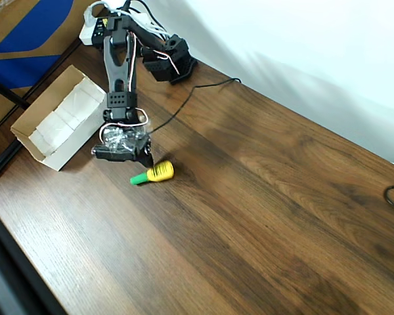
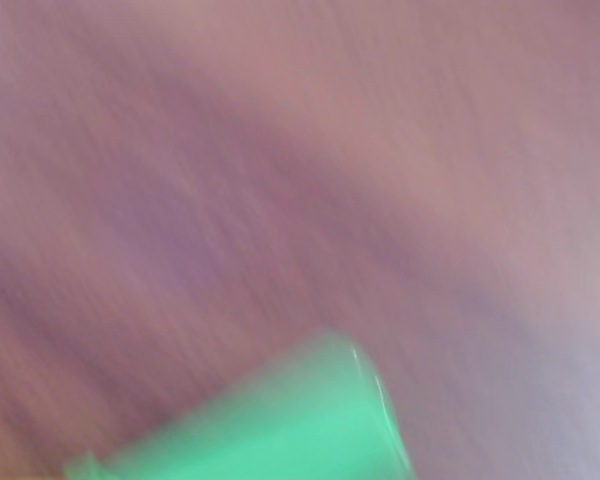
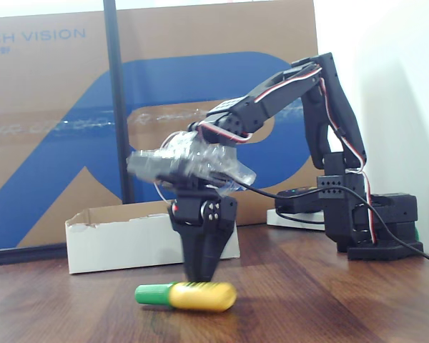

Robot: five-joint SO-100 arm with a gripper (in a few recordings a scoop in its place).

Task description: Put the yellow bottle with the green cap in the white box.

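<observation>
A dark wood-grain counter (image 1: 262, 197) carries the things; the white box (image 1: 58, 123) sits at its left edge in the overhead view; the yellow bottle with the green cap (image 1: 154, 174) lies on its side near the box; the arm's black base (image 1: 171, 62) stands at the far edge; a thin black cable (image 1: 190, 98) trails from it.

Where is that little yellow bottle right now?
In the overhead view the yellow bottle lies on its side on the wooden table, just below the gripper and right of the white box.
</observation>
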